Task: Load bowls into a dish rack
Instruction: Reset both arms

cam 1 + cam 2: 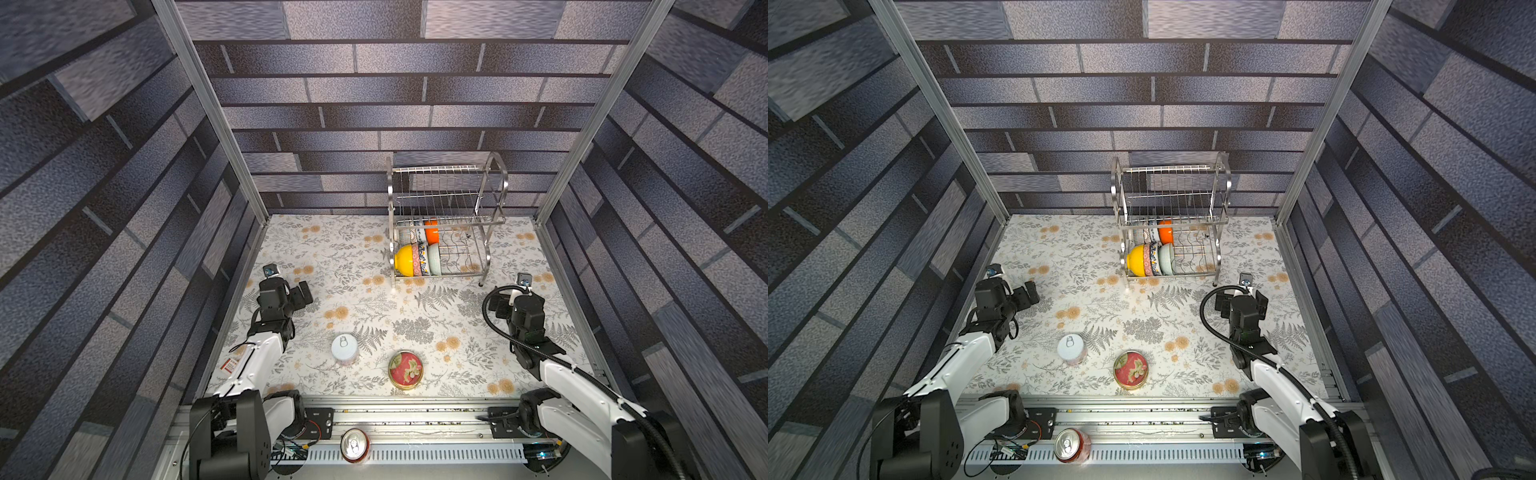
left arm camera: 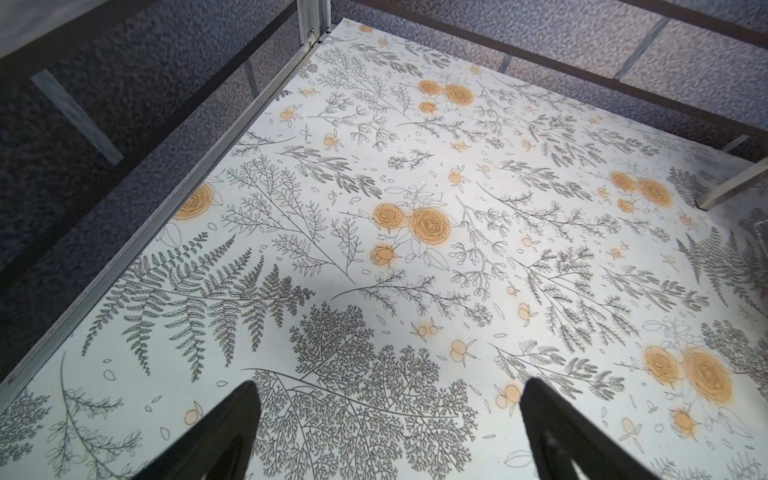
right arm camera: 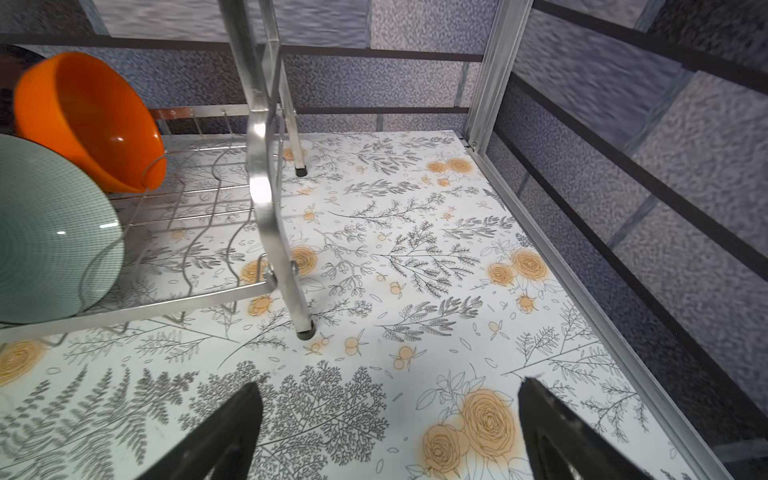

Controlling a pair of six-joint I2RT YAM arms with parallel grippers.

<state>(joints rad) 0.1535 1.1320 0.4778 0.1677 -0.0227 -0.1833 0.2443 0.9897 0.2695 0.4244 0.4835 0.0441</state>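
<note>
Zero bowls (image 1: 405, 259) loose on table (image 1: 332, 257); all seen stood on edge in dish rack (image 1: 390, 195) lower tier, 1 o'clock. Left gripper (image 2: 390, 382), right gripper (image 3: 390, 382): spread wide, empty. Prob. done; exact count unconfirmed.

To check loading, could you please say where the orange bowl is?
In a top view, the orange bowl sits on the lower shelf of the dish rack, behind the pale green bowl.

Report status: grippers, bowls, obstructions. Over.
Left gripper, right gripper open, empty. Bowls standing in rack, lower tier. White can, red tin on table, apart from rack.
</note>
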